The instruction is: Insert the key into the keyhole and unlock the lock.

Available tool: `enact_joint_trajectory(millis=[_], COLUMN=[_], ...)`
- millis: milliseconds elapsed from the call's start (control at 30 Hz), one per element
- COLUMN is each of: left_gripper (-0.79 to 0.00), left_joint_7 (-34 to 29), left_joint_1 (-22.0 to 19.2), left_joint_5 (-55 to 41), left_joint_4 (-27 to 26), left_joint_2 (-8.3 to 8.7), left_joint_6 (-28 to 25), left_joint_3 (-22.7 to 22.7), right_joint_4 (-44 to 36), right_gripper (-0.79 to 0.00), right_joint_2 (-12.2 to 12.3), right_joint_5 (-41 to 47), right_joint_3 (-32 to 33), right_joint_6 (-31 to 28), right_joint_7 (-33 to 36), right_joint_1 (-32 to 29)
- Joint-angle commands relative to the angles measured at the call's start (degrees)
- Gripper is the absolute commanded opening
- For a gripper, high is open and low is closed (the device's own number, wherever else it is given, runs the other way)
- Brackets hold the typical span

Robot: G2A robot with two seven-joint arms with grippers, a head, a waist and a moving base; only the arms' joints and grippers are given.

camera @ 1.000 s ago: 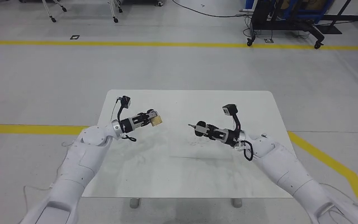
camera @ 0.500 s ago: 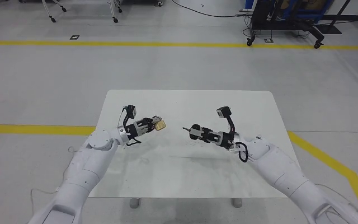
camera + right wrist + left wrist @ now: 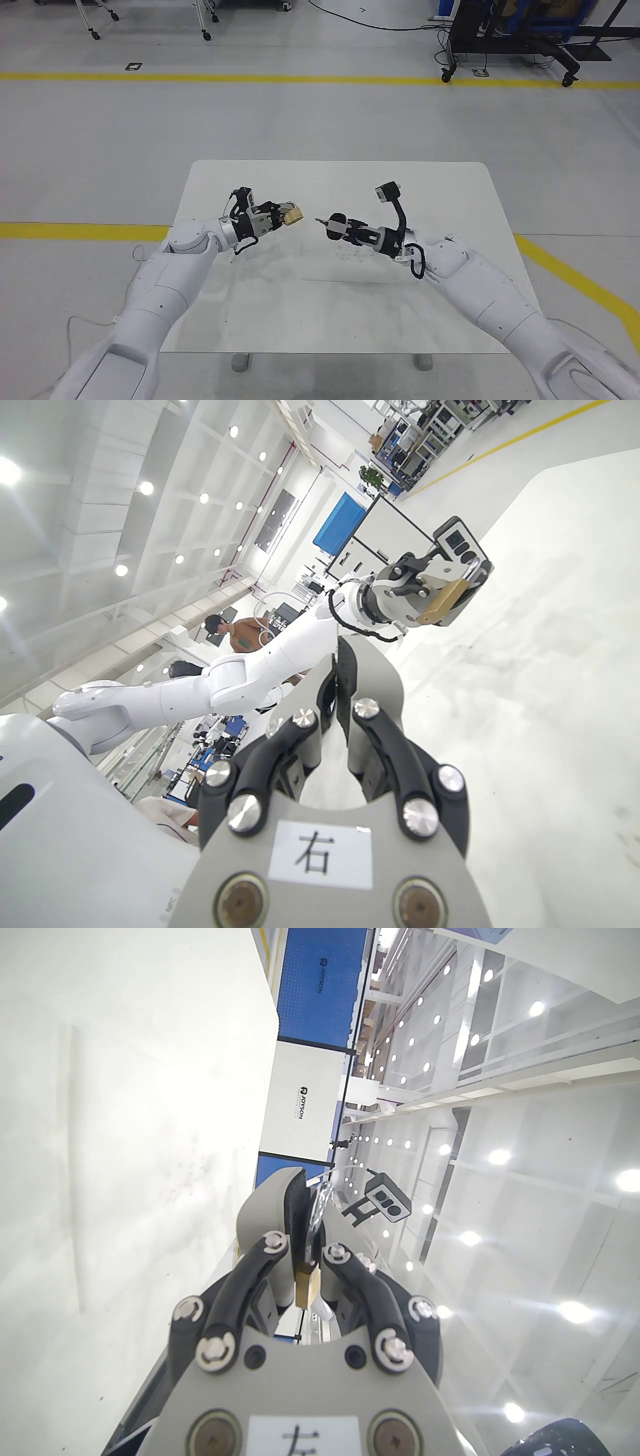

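Both arms have swung inward, bringing key and lock nearly tip to face.
Over the desk (image 3: 400, 310), the left pincer (image 3: 275, 216) pinches the brass lock (image 3: 291, 214) by its shackle (image 3: 320, 1208). The right pincer (image 3: 333, 226) is pressed together on the key (image 3: 321, 221), which points at the lock, near but apart. Insertion looks next and will likely need careful lining-up with the keyhole.

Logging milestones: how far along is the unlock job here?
Done: both pickups. The left gripper is shut on the lock, the right gripper on the key. In hand: alignment, key tip pointing at the lock across a gap, both above the table. Left: insertion and the turn; nothing shows the lock open.
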Motion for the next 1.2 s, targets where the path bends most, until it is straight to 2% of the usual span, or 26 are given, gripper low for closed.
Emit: enact_joint_trajectory(millis=[0,167,233,400,500,600,733,833,1100,1167], left_gripper=[-0.785,-0.785,-0.785,-0.785,-0.785,-0.785,-0.785,-0.785,-0.785,-0.785], left_joint_7=[-0.02,0.75,1.77,1.82,1.58,0.41,0.11,0.51,0.51,0.83], left_joint_1=[0.01,0.54,1.54,2.56,2.23,1.88,1.93,2.37,2.37,2.57], left_joint_5=[0.05,1.65,1.08,-2.91,-0.22,2.76,2.88,1.40,1.40,1.42], left_joint_4=[-0.04,-0.88,-2.82,-8.46,-11.54,-13.57,-14.01,-13.47,-13.47,-13.46], left_joint_2=[0.02,0.02,0.00,0.61,1.39,2.05,2.19,1.87,1.87,1.87], left_joint_6=[0.04,0.22,3.46,15.49,26.27,33.44,35.11,33.36,33.36,33.36], left_joint_3=[0.01,0.56,0.50,-1.77,-1.69,-1.28,-1.26,-1.16,-1.16,-1.14], right_joint_4=[0.01,0.01,-0.93,-4.98,-12.19,-20.01,-27.89,-29.41,-29.41,-31.75], right_gripper=[-0.785,-0.785,-0.785,-0.785,-0.785,-0.785,-0.785,-0.785,-0.785,-0.785], right_joint_2=[0.00,0.00,-0.05,1.43,3.05,4.60,5.93,6.13,6.13,6.13], right_joint_5=[-0.04,-0.04,-2.79,-28.40,-46.27,-59.93,-71.19,-72.11,-72.11,-76.93], right_joint_3=[-0.01,-0.01,0.27,5.46,9.24,12.58,15.62,16.23,16.23,15.39], right_joint_6=[0.01,0.01,-0.58,0.02,3.26,5.33,7.04,7.75,7.75,5.94], right_joint_7=[0.01,0.01,-0.56,-8.44,-10.24,-9.82,-9.01,-9.28,-9.28,-8.93], right_joint_1=[0.01,0.01,-0.29,0.19,-1.36,-3.92,-7.26,-8.44,-8.44,-7.91])
